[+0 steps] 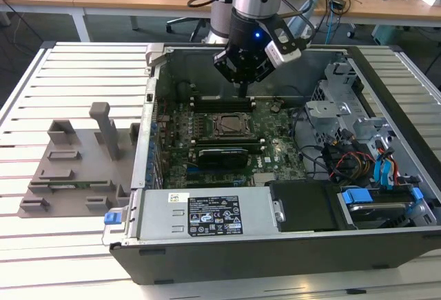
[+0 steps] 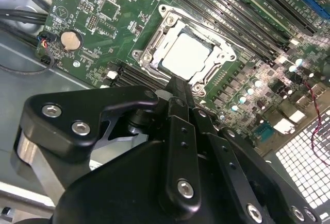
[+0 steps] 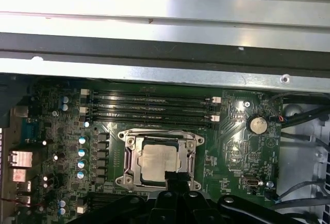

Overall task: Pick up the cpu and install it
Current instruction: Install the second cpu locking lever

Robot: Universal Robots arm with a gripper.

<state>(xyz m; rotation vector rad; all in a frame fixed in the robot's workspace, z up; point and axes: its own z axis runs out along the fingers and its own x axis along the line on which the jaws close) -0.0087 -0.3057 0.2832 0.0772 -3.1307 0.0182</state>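
- gripper (image 1: 246, 79) hangs over the open computer case (image 1: 207, 245) in the exterior view, above the back edge of the motherboard (image 1: 275, 150); carrying nothing
- fingers (image 2: 180, 100) pressed together into one thin black blade in the second wrist view; no gap, nothing clamped between them
- cpu (image 3: 157, 163) already lying flat inside the socket frame (image 3: 129, 175) in both wrist views; pale silver top up, square to the frame, no visible tilt
- fingertip hangs in the air well above the board, only lining up with the frame's edge in the wrist views; not touching it
- step in hand, by my read: placement done, seating and securing phase; pick-up is over
- latch state unclear; frame looks open around the chip, but the lever is partly hidden behind the gripper body
- next move calls for care: vertical clearance past the memory slots (image 3: 149, 108), no sideways drag across the chip, light force only; any nudge risks shifting the cpu off its seat
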